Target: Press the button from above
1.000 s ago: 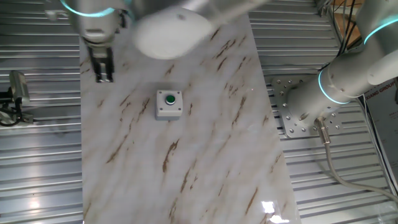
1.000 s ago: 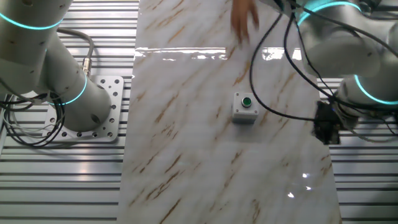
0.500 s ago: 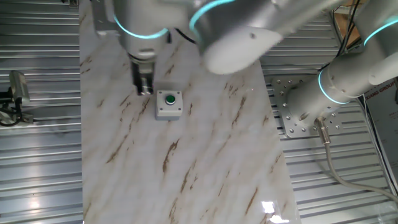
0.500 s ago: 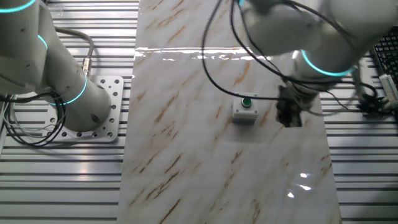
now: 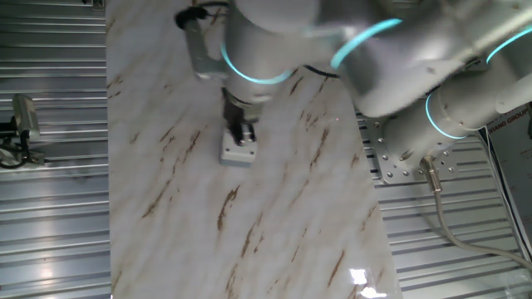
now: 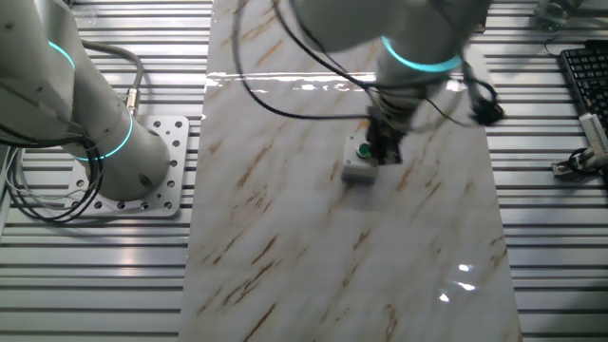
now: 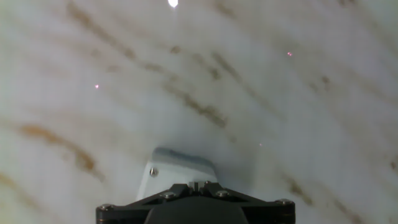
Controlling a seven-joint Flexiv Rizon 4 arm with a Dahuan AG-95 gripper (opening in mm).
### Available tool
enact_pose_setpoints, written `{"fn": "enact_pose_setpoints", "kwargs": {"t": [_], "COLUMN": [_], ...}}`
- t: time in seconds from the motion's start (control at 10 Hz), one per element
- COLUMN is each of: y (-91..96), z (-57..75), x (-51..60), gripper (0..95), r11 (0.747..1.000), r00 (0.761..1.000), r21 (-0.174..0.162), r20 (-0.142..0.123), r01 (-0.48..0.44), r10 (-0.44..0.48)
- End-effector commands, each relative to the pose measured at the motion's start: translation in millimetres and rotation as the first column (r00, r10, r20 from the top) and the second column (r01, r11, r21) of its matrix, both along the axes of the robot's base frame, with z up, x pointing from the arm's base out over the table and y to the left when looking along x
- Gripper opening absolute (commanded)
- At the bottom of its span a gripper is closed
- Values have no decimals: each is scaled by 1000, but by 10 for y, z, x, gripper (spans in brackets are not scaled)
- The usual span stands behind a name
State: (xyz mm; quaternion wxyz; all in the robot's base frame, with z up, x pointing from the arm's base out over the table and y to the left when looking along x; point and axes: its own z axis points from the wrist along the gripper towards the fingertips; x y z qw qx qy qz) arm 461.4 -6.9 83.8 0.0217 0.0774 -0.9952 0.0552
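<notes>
The light grey box (image 5: 235, 152) sits on the marble table top (image 5: 274, 224). My gripper (image 5: 243, 133) stands right over it, fingers pointing down, and hides the green button in this view. In the other fixed view the green button (image 6: 361, 150) shows on the box (image 6: 356, 174), just left of my gripper (image 6: 385, 152), whose tips sit at the button's edge. In the hand view the box (image 7: 177, 168) lies straight under my gripper (image 7: 198, 185). The fingertips meet with no real gap, so the gripper is shut and holds nothing.
My own arm's base (image 6: 114, 142) is bolted to a plate (image 5: 391, 149) beside the table. Ribbed metal flooring (image 5: 50, 208) surrounds the marble top. A keyboard (image 6: 584, 81) lies at the far edge.
My gripper has swept in from the table's edge, past the side of the box, to right over the box. The box now sits slightly shifted from where it was.
</notes>
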Motion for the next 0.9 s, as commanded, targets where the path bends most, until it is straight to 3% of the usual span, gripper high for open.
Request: {"fn": "enact_pose_setpoints", "kwargs": {"t": [0.1,0.4,0.6,0.7,0.9], "y": [62,33,32,33,33], "z": [76,274,299,296,296], "x": [-154,-114,-112,-112,-112], "gripper": [0,0,0,0,0], "r11": [998,998,999,998,998], "r00": [999,998,999,999,999], "r21": [-24,-7,13,51,50], "r20": [-11,-32,-29,-24,-23], "r01": [-50,-57,-40,-30,-27], "r10": [49,57,41,31,28]}}
